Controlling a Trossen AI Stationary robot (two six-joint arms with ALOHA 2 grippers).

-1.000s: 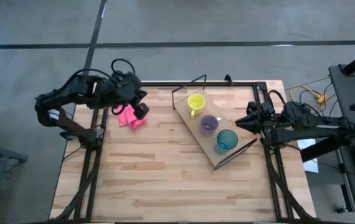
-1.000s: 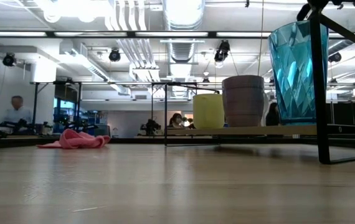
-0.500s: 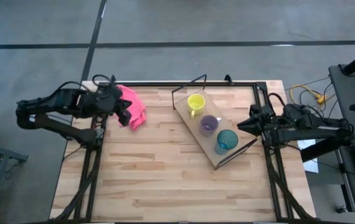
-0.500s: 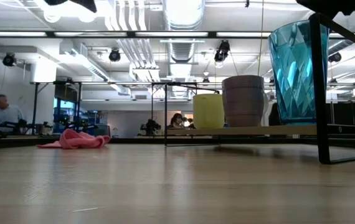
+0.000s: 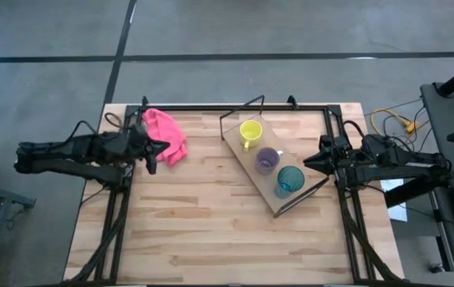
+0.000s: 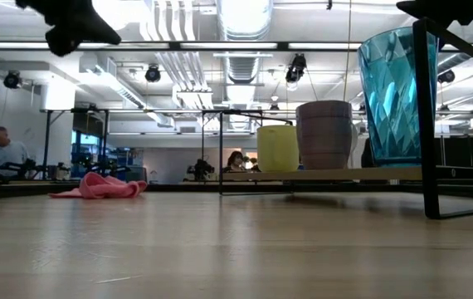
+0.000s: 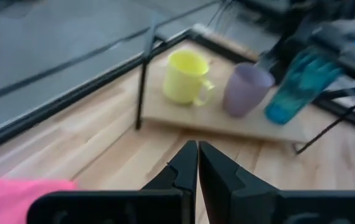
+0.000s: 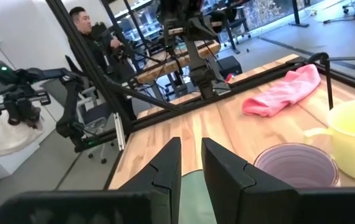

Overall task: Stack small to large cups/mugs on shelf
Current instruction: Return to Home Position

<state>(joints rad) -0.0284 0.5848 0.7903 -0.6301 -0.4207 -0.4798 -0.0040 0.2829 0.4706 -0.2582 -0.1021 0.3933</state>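
Three cups stand upright in a row on the shelf board: a yellow mug, a purple mug and a teal cup. The low view shows the yellow mug, the purple mug and the teal cup side by side. My left gripper hangs shut over the table's left edge, far from the shelf. My right gripper is open at the table's right side, just right of the teal cup, touching nothing.
A pink cloth lies crumpled at the far left corner, right beside my left gripper. The shelf's black wire frame rises at both ends of the board. The near half of the slatted tabletop is bare wood. A person sits beyond the table.
My left arm has drawn back toward the table's left edge and come lower, uncovering the pink cloth, which lies where it was. The cups, the shelf and my right arm have kept still.
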